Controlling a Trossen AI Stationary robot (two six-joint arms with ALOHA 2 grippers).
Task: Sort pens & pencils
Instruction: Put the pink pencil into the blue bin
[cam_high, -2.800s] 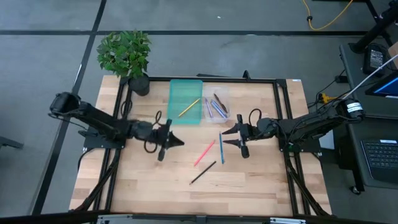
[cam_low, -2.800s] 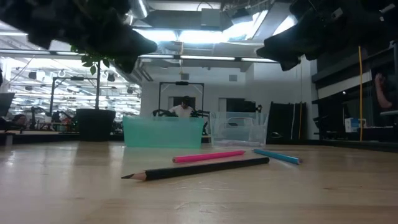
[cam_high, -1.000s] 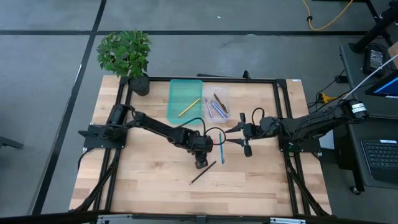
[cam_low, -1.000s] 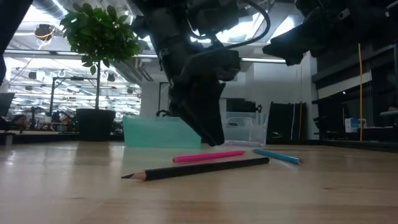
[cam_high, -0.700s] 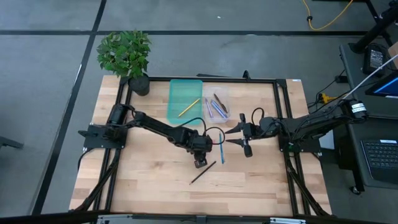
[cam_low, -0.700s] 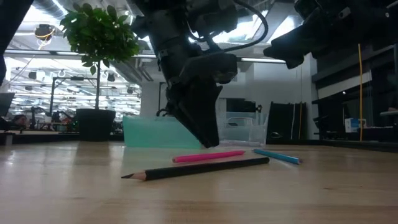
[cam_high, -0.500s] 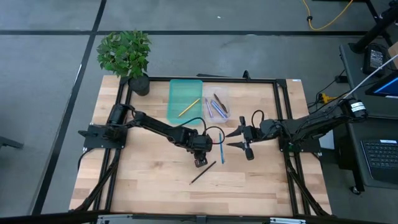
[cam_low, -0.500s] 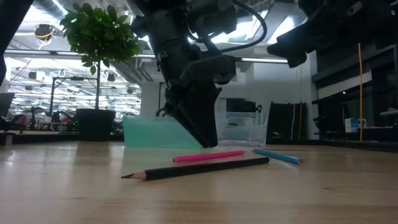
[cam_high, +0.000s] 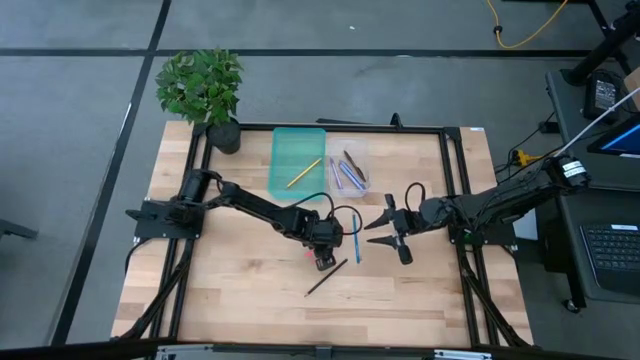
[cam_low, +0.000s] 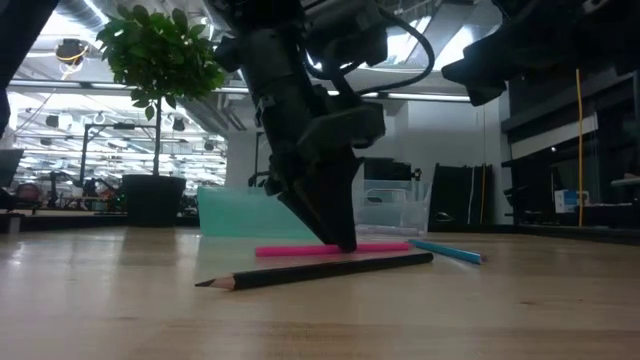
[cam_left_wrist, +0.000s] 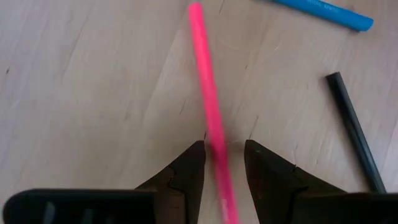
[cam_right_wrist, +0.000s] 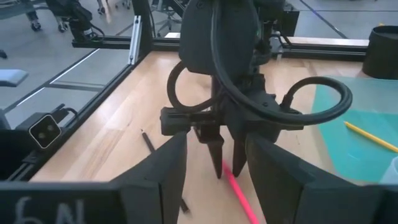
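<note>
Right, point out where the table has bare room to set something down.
Bare wood lies along the near edge of the table, below the black pencil, and left of the teal tray. The middle is crowded: the left gripper straddles the pink pen, beside the blue pen and the right gripper.

Pink pen (cam_left_wrist: 210, 118), blue pen (cam_left_wrist: 323, 10), black pencil (cam_left_wrist: 354, 138) flat on wood

Two dark, near-black jointed arms; the left claw (cam_high: 323, 258) has tapered wedge fingers (cam_left_wrist: 186, 177) and looping black cables (thick ones), as does the right claw (cam_high: 385, 234).
</note>
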